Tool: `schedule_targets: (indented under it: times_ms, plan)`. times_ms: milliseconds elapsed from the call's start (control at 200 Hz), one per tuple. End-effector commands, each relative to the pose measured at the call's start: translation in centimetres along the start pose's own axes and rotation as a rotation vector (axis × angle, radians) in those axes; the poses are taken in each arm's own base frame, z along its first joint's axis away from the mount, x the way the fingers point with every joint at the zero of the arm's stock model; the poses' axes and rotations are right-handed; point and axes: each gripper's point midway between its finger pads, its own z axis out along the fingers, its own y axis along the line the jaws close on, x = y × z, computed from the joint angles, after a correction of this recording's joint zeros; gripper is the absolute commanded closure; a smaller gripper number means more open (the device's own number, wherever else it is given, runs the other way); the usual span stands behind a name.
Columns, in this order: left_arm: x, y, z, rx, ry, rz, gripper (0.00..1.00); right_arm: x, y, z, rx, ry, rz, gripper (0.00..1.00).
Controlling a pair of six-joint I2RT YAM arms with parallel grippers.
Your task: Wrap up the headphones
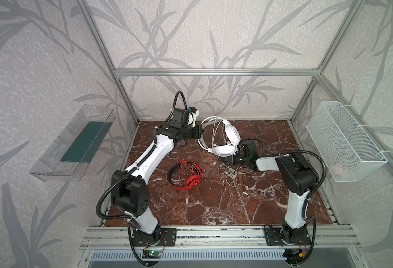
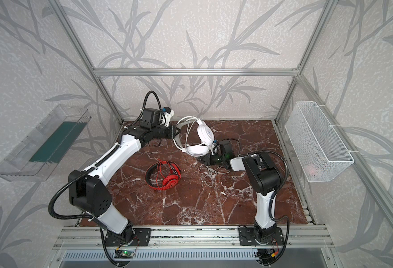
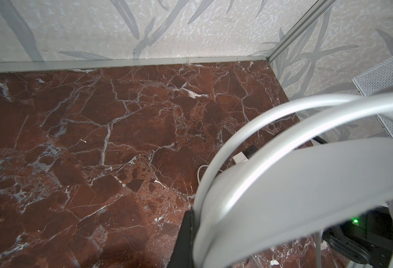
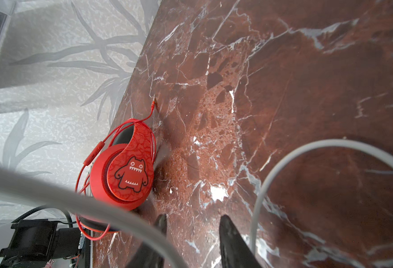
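Clamps headband of white headphones (image 1: 231, 135) in shut left gripper (image 1: 200, 132), raised near the table's (image 1: 214, 204) back, with right gripper (image 1: 225, 160) part-open, empty. Seems done with red headphones (image 1: 186, 176) mid-table; leaves loose white cable (image 4: 330, 142) to wind.

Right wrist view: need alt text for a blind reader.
Red over-ear headphones with a cartoon monster on the ear cup lie on a red-brown marble tabletop, thin red cable looped round them. Blurred loops of white-grey cable arc across the foreground, where the right pincer shows its black tips apart, over bare marble.
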Motion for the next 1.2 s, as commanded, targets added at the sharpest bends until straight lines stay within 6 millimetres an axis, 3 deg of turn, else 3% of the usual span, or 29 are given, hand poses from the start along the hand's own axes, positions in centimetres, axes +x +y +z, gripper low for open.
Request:
schedule_targets:
  times_ms: [0, 170, 290, 360, 525, 730, 800, 930, 1070, 1195]
  plan:
    - [-4.1, -2.5, -3.4, 0.081, -0.147, -0.005, 1.00, -0.3, 0.4, 0.1, -0.011, -0.028, -0.015, 0.66]
    - [-5.5, -2.0, -4.4, 0.057, -0.195, -0.025, 1.00, -0.2, 1.2, -1.2, 0.001, -0.063, -0.054, 0.87]
    - [-6.1, -2.0, -5.0, 0.051, -0.211, -0.017, 1.00, -2.1, 2.4, -3.5, 0.060, -0.111, -0.160, 0.98]
    - [-6.1, -2.0, -5.1, 0.049, -0.212, -0.016, 1.00, -3.7, 2.9, -5.5, 0.121, -0.123, -0.235, 1.00]
    - [-6.0, -2.0, -4.8, 0.057, -0.209, -0.021, 1.00, -9.0, 6.1, -12.6, 0.274, -0.183, -0.462, 1.00]
    - [-7.0, -2.4, -5.2, 0.071, -0.245, -0.024, 1.00, -13.3, 9.0, -20.1, 0.555, -0.205, -0.712, 1.00]
    - [-7.5, -2.5, -5.5, 0.075, -0.266, -0.031, 1.00, -14.1, 10.1, -21.8, 0.588, -0.229, -0.773, 1.00]
    - [-8.8, -3.1, -6.5, 0.100, -0.318, -0.048, 1.00, -13.2, 9.8, -22.1, 0.576, -0.213, -0.757, 1.00]
    - [-9.4, -4.2, -7.1, 0.156, -0.322, -0.053, 1.00, -10.7, 7.8, -19.5, 0.472, -0.189, -0.626, 1.00]
    - [-8.6, -4.4, -6.3, 0.174, -0.267, -0.052, 1.00, -10.3, 7.2, -17.5, 0.370, -0.169, -0.525, 1.00]
